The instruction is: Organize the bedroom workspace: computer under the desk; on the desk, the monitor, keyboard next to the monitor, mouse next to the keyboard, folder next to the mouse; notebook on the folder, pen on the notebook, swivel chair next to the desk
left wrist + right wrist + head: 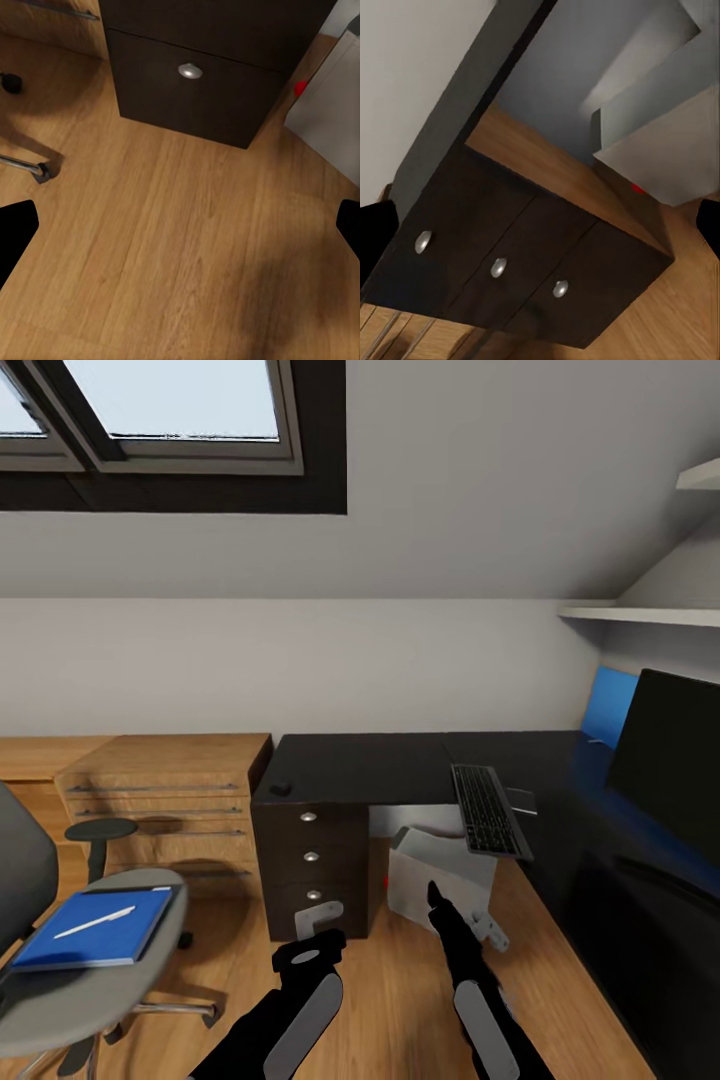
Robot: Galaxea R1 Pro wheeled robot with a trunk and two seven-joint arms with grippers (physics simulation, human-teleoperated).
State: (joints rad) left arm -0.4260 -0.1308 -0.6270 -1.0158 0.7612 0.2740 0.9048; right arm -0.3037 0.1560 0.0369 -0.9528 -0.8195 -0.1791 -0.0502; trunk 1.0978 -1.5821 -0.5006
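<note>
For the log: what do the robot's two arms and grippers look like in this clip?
Both arms are glossy black with a long light grey panel along the forearm. The left gripper has a black body with a grey oval marking and pale grey metal fingers. The right gripper is slimmer, black with a pointed black tip and pale grey fingers. In the wrist views the fingers show as plain black shapes at the edges. No cables are visible.

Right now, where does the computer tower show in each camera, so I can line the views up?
Head view: the computer stands on the floor under the desk, right of the drawers.
Left wrist view: its pale side sits at the right edge.
Right wrist view: it is at upper right.
Shared landmark: its red light, beside the silver-knobbed drawers.
</note>
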